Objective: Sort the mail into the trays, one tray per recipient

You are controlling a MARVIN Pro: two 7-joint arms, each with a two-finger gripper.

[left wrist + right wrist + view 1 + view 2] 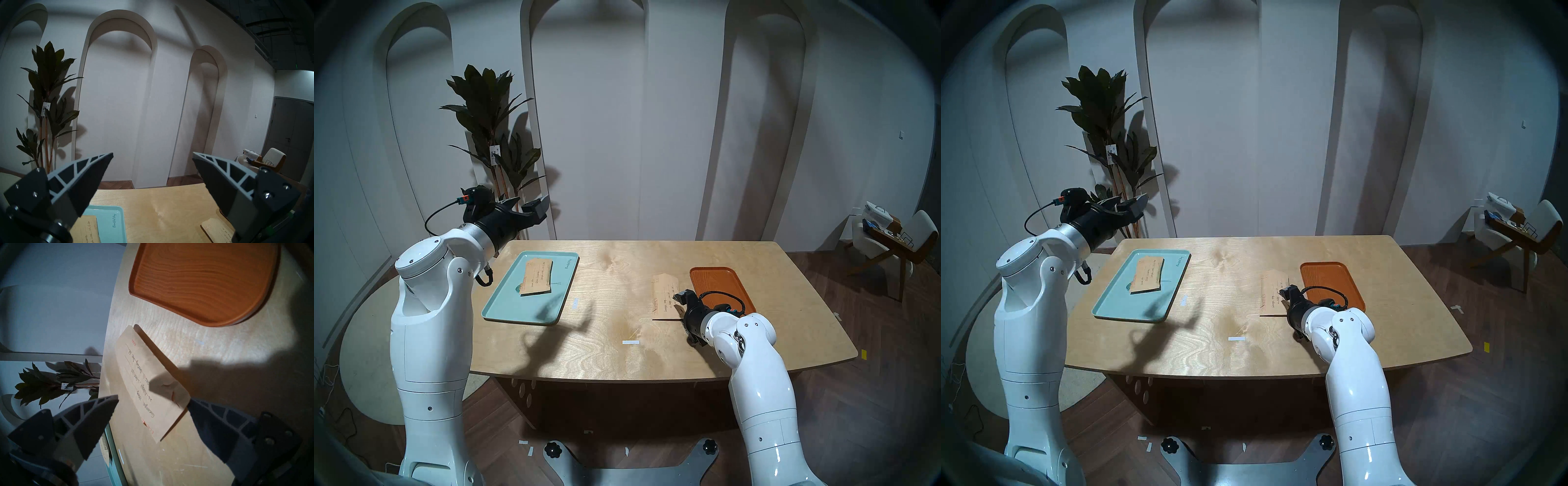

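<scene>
One tan envelope lies in the mint-green tray at the table's left. The second tan envelope lies on the table just left of the orange-brown wood-grain tray, which holds nothing. My right gripper is open and turned on its side at this envelope's near right edge. In the right wrist view one fingertip touches that edge of the envelope, which looks slightly raised. My left gripper is open and empty, held high over the table's far left corner.
Two small white tape strips lie on the wooden table. A tall plant stands behind the left arm. A chair with clutter stands at the far right.
</scene>
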